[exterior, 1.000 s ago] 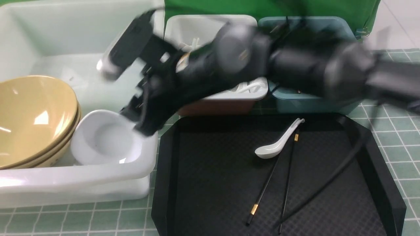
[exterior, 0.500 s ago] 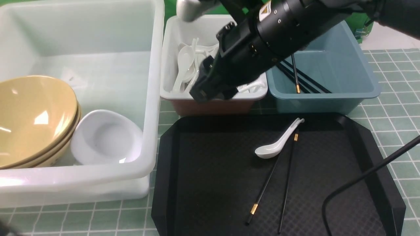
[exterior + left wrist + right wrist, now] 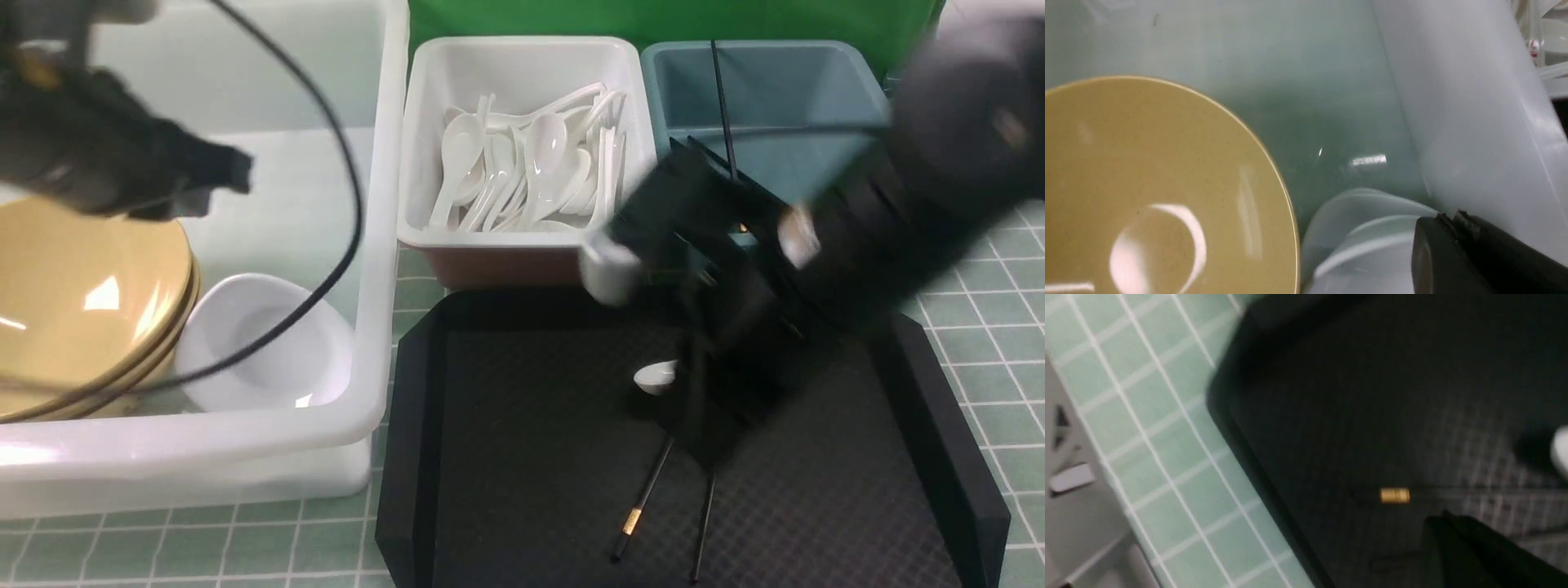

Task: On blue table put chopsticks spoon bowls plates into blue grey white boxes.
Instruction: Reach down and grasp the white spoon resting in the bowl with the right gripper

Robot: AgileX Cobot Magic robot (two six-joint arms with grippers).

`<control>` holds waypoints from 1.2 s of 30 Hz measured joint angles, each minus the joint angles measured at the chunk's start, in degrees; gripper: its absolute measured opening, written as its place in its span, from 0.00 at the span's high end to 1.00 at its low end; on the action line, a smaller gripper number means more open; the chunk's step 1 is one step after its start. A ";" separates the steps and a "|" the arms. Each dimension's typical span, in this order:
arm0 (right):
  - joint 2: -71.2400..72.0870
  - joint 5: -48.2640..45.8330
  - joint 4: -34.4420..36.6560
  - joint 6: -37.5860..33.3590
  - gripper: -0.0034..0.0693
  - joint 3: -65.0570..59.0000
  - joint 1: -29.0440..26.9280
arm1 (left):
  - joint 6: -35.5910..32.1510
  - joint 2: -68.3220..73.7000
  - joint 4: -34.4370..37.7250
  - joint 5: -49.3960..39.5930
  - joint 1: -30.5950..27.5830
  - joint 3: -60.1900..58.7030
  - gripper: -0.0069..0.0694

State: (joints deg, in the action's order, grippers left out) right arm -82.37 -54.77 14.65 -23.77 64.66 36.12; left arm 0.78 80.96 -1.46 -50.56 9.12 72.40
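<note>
With bowls (image 3: 82,310) and plate (image 3: 269,371) boxed, one spoon (image 3: 655,376) and two chopsticks (image 3: 643,498) lay unsorted on the tray (image 3: 506,457) under the right hand (image 3: 714,433), closed like the left hand (image 3: 233,167).

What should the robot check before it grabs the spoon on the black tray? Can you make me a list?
1. Spoon lying on the black tray: ok.
2. Two chopsticks on the tray too: ok.
3. Right gripper open, ready to grab: not ok, it is shut.
4. Right gripper lined up over the spoon: cannot tell, too blurry.
5. Room in the white box holding spoons: ok.
6. Left gripper out of the way, over the big box: ok.
</note>
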 joint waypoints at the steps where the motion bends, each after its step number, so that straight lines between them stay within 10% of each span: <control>1: 1.91 1.64 -0.29 0.10 0.90 -3.26 0.00 | -0.13 3.56 -0.04 -1.10 0.00 2.32 0.91; 17: 19.04 23.39 -1.79 7.15 0.90 -36.49 0.00 | 8.96 23.39 -14.55 -5.32 -1.91 11.83 0.91; 28: 19.09 28.43 -1.79 7.19 0.89 -38.11 0.00 | 7.91 19.69 -9.72 -5.65 -6.24 11.73 0.91; 36: 19.09 32.60 -1.79 10.55 0.89 -38.11 0.00 | 1.34 0.36 -0.50 -3.34 2.88 10.98 0.91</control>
State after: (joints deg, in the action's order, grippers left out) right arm -63.28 -22.17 12.86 -13.22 26.55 36.12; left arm 2.11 81.31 -1.95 -53.90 12.01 83.39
